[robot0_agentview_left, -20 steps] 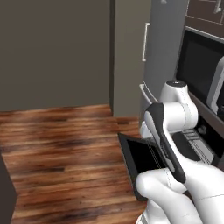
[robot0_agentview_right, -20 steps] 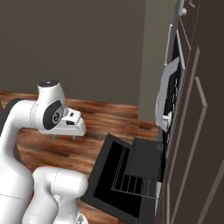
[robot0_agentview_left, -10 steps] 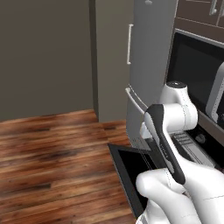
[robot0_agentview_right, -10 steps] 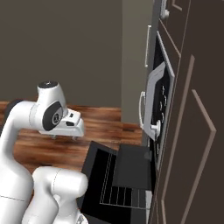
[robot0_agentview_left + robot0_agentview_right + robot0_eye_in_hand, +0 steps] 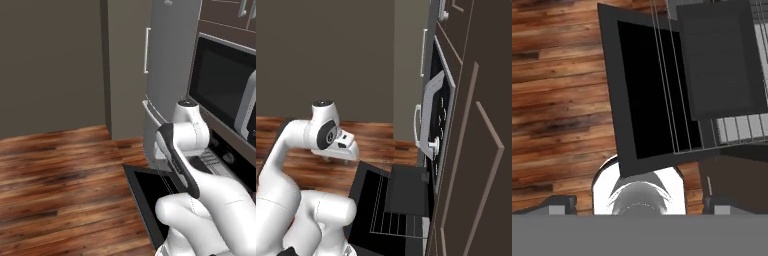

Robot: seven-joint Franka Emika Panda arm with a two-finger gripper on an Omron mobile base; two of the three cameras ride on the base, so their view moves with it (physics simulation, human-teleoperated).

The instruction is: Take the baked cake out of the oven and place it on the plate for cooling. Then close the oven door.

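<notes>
In the hand view the gripper [image 5: 637, 202] points straight down, its fingers [image 5: 559, 204] spread wide and holding nothing. Just beyond, toward 12 o'clock, the oven door [image 5: 649, 90] lies swung down flat — black glass facing up — over the wood floor [image 5: 557, 100]. At 1 o'clock a dark tray [image 5: 719, 60] rests on the pulled-out wire rack [image 5: 742, 127]. In the right base view the oven [image 5: 426, 200] sits at 5 o'clock in brown cabinetry [image 5: 481, 165].
</notes>
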